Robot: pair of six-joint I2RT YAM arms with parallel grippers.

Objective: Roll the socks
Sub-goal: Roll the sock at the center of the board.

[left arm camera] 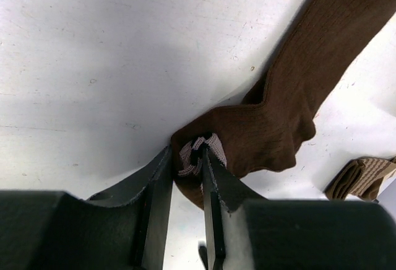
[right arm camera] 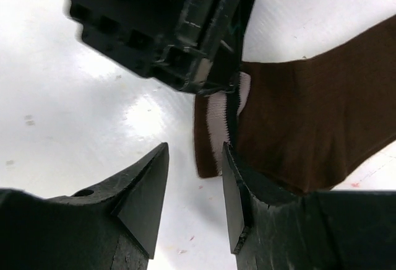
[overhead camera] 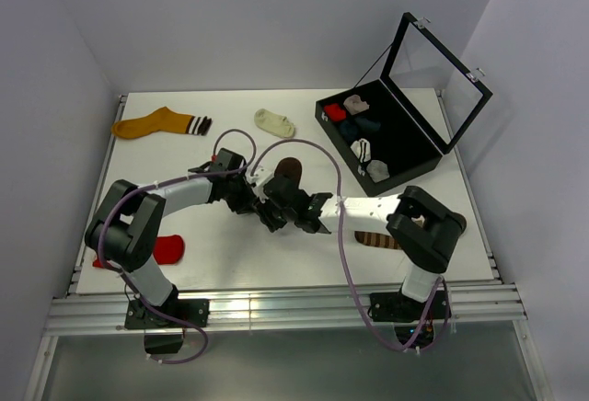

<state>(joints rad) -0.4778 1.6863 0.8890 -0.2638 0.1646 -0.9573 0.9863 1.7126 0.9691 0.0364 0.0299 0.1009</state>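
L tool (left arm camera: pixel 197 153) pinching brown sock (left arm camera: pixel 291 106), axis near-far

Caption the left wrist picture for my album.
Left gripper pinches the dark brown sock by its pale-striped cuff.

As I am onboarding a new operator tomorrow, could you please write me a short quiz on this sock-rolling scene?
1. True or false: the left pincer is shut on the pale-striped cuff of the brown sock.
2. The right pincer is: A) open, near that cuff; B) shut and empty; C) out of view.
3. In the top view, which sock lies between the mustard sock and the black case?
Key: 1 true; 2 A; 3 the cream sock.
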